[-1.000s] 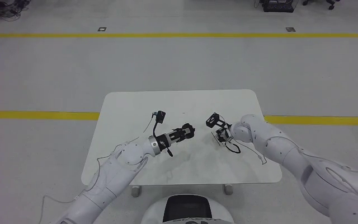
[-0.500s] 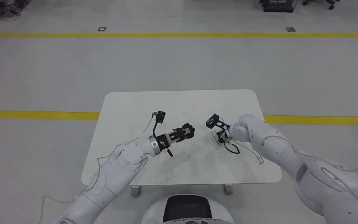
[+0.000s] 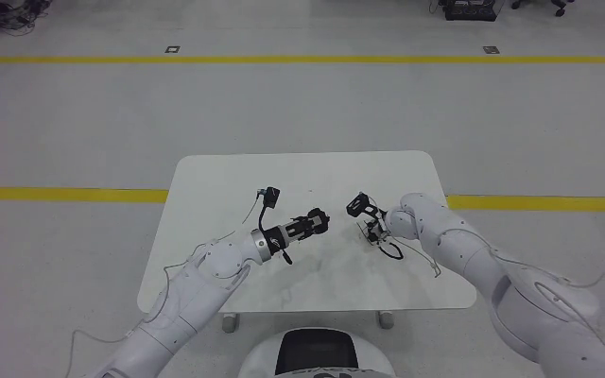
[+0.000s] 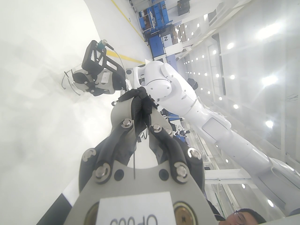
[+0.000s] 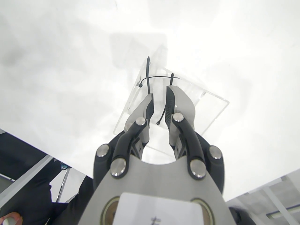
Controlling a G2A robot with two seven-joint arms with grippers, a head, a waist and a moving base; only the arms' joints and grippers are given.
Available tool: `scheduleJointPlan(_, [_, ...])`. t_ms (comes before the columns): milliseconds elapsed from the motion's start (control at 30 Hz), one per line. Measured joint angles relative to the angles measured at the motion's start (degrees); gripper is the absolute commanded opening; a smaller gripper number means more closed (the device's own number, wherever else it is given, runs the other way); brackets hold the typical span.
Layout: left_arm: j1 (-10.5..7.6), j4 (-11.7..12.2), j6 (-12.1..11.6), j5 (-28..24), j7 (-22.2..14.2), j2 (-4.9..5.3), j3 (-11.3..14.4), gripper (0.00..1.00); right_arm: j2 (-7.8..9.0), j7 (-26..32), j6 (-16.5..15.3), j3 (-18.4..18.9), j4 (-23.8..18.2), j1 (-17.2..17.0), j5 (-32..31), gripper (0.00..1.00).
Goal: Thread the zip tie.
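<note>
clear square plastic tray (image 5: 211,108) on white table (image 5: 58,47) | in it: thin black zip ties (image 5: 148,76) | right claw (image 5: 159,92): open a little, just over tray | left claw (image 4: 140,99): pinched shut, apart from tray

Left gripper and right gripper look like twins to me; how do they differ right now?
The left gripper is shut, pinching a thin black strand; the right gripper is open, a gap between its fingers. The left gripper points sideways across the table; the right gripper points down at a clear plate bearing zip ties. Both have grey metal fingers with black pads.
</note>
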Motion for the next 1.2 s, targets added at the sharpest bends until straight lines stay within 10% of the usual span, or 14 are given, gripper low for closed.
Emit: scheduleJointPlan(1200, [0.0, 0.0, 0.0, 0.0, 0.0, 0.0, 0.0, 0.0, 4.92, 0.6, 0.0, 3.9, -9.4, -2.9, -1.9, 0.2])
